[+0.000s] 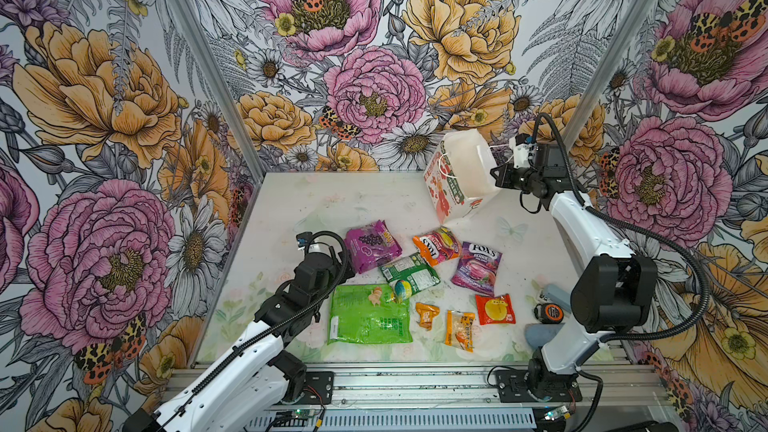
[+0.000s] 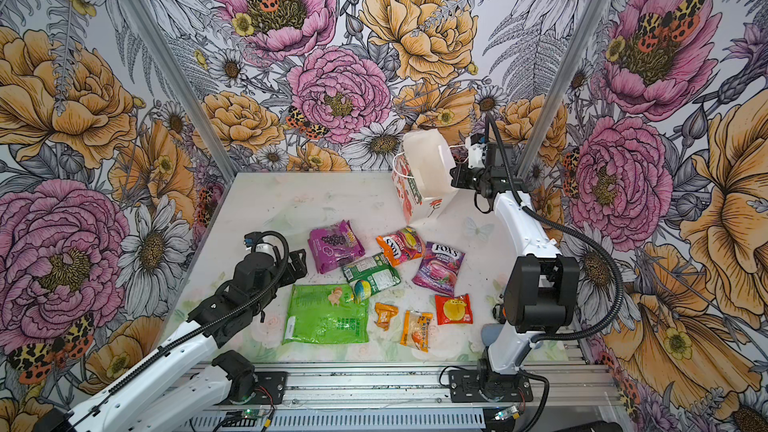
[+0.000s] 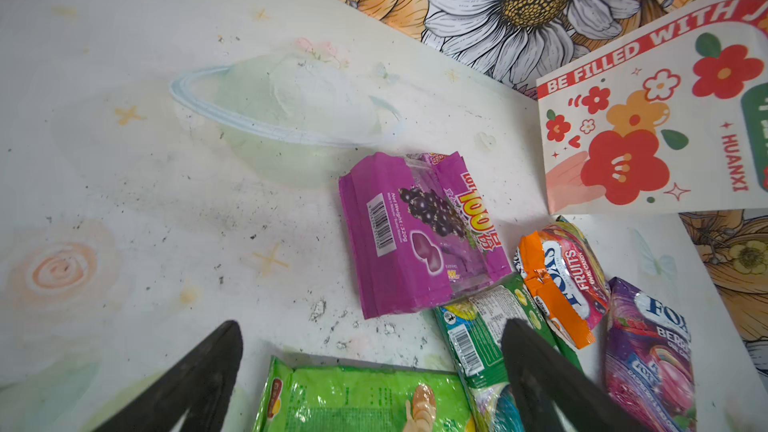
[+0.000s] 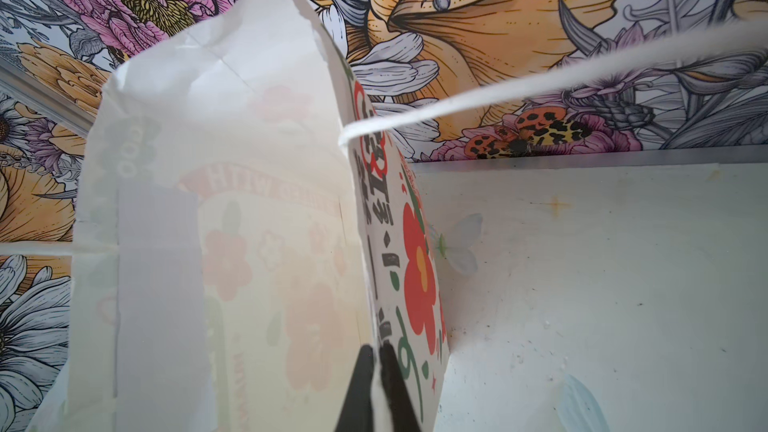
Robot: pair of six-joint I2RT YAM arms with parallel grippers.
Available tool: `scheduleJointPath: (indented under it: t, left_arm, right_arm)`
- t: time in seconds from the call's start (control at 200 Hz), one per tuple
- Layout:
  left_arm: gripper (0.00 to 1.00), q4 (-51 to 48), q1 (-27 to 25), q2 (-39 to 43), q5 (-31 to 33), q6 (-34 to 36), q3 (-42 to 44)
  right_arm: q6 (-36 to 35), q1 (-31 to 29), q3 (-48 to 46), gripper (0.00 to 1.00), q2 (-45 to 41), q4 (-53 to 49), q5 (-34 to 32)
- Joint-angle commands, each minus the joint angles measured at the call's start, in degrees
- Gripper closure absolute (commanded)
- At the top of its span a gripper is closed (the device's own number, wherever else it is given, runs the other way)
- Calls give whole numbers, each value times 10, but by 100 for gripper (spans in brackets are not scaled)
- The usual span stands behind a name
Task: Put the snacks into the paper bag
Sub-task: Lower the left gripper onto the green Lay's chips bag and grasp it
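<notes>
Around the whole cell, flowered wallpaper [image 1: 374, 76] is seen on 3 walls, and a pale, scuffed, printed table [image 1: 332, 201] fills the lower middle of both top views. At the upper right of the table the paper bag [image 1: 467, 168] is held tilted, its mouth turned up. Whether its lower corner rests on the table cannot be told, and no packet is seen inside it.

Below and left of the bag, 8 snacks are spread flat:
- the large green packet [image 1: 368, 317]
- the purple grape packet [image 1: 372, 245]
- the purple Fox's bag [image 1: 476, 268]
- the orange Fox's bag [image 1: 436, 245]
- the green-white packet [image 1: 409, 274]
- the red sachet [image 1: 494, 309]
- the paler orange sachet [image 1: 459, 329]
- the orange sachet [image 1: 427, 314]

The right gripper [image 4: 377, 353] is clamped on the bag's side wall near the rim, jaws together on the paper. The left gripper [image 3: 372, 326] is empty, its jaws wide apart, just short of the purple grape packet. That packet lies ahead of it, toward the bag, with its back seam running roughly along the reach. The left arm is judged the nearer one to the grape packet.
</notes>
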State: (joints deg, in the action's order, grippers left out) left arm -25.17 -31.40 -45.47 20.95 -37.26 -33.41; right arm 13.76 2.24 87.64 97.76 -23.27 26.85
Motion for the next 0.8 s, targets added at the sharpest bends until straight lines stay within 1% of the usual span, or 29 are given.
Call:
scheduleJointPath:
  t: [0.0,0.08,0.125,0.16,0.22,0.28,0.35,0.405,0.51,0.52,0.545,0.591,0.691,0.786,0.796]
  left_arm:
    - [1,-169,-4,-40,-35,-76,-63]
    - [1,-245,-8,-80,-62,-96,-109]
    - [1,-268,-24,-99,-76,-110,-124]
    - [1,-276,-49,-115,-79,-122,-132]
    - [1,-280,-108,-154,-86,-138,-149]
    - [1,-294,-166,-202,-72,-166,-175]
    - [1,-295,-223,-261,-71,-181,-206]
    - [1,-302,-257,-315,-82,-184,-235]
    - [1,-323,-315,-412,-86,-187,-296]
    - [1,-323,-319,-420,-99,-188,-300]
    - [1,-321,-330,-439,-109,-190,-309]
    - [1,-321,-349,-476,-121,-185,-330]
    - [1,-337,-383,-548,-152,-145,-381]
    - [1,-362,-406,-583,-171,-86,-418]
    - [1,-364,-409,-599,-172,-79,-421]
  right_arm:
    - [6,2,2,100,-4,19,-7]
    - [8,2,0,100,-11,20,-3]
    - [9,2,1,100,-15,19,-2]
    - [11,3,0,100,-18,19,-3]
    - [14,2,-1,100,-22,18,-3]
    - [19,4,0,100,-24,14,-1]
    - [21,7,2,100,-26,10,11]
    - [21,9,2,100,-29,9,16]
    - [23,11,0,100,-32,7,12]
    - [23,11,0,100,-32,7,12]
    - [23,11,-1,100,-32,7,12]
    - [23,12,-1,100,-32,7,14]
    - [21,14,-2,100,-33,5,16]
    - [20,15,-2,100,-36,4,15]
    - [20,16,-2,100,-36,4,16]
